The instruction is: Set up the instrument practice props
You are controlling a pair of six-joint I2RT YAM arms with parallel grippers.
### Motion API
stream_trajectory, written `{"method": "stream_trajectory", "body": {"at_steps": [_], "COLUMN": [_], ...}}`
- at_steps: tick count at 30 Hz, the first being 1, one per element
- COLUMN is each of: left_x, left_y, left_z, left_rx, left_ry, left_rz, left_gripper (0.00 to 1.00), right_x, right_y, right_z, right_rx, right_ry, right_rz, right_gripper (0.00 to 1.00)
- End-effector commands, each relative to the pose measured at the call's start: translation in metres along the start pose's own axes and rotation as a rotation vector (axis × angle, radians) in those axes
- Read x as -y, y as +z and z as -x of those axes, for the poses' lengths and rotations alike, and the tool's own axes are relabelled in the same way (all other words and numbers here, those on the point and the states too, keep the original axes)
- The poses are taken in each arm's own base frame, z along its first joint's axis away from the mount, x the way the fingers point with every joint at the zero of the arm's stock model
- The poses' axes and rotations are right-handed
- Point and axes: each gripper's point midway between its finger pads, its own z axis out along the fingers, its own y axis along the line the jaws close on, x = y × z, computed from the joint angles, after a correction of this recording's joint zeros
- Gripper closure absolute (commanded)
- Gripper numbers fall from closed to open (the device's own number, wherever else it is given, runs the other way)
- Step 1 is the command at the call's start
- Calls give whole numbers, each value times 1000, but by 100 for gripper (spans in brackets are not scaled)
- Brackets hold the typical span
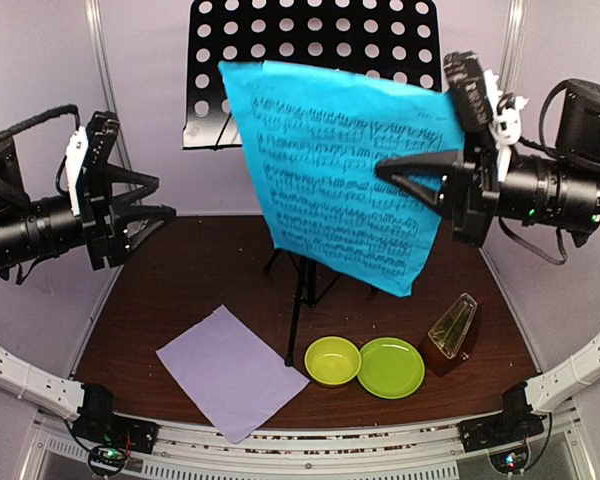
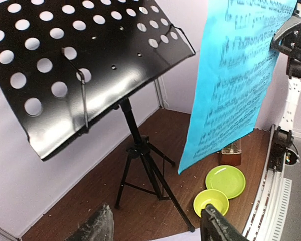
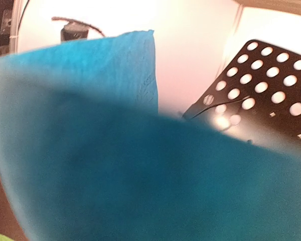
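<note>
The black perforated music stand point(image 1: 310, 50) rises on its tripod at the back centre, and its desk point(image 2: 80, 65) is bare. In front of it a cyan sheet of printed music point(image 1: 340, 170) hangs in the air. My right gripper point(image 1: 382, 169) is shut on the sheet's right side. The same cyan sheet point(image 3: 140, 170) fills the right wrist view and hides the fingers there. At the left, well away from the sheet, my left gripper point(image 1: 163, 198) is open and empty point(image 2: 155, 231). A pale lilac sheet point(image 1: 230, 372) lies flat at the front left. The brown pyramid metronome point(image 1: 452, 330) stands at the front right.
A lime-green bowl point(image 1: 332, 360) and a lime-green plate point(image 1: 391, 367) sit side by side near the front edge, between the lilac sheet and the metronome. The stand's tripod legs point(image 2: 150, 175) spread over the brown tabletop point(image 1: 180, 280). Pale walls close in the back and sides.
</note>
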Motion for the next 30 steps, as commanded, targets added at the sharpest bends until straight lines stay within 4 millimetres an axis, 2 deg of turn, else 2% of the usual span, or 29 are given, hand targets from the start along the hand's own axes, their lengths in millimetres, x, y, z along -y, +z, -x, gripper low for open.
{"method": "stream_trajectory", "body": {"at_steps": [1, 5, 9, 14, 22, 30], "left_x": [-31, -49, -65, -73, -81, -93], "left_y": [-2, -7, -9, 4, 40, 81], "left_z": [41, 64, 82, 99, 122, 130], "left_rx": [117, 172, 218, 214, 195, 143], "left_ry": [-36, -57, -92, -117, -128, -92], "left_rz": [170, 264, 327, 327, 285, 338], "left_gripper": [39, 40, 41, 44, 46, 49], "right_x": [52, 78, 95, 116, 150, 186], "right_y": [-26, -39, -44, -40, -25, -3], "right_z": [53, 82, 102, 120, 124, 106], "right_rx": [177, 296, 373, 418, 430, 387], "right_ry": [-13, 10, 21, 12, -3, -14], "right_rz": [-217, -314, -341, -365, -424, -501], "right_gripper": [100, 100, 100, 100, 100, 100]}}
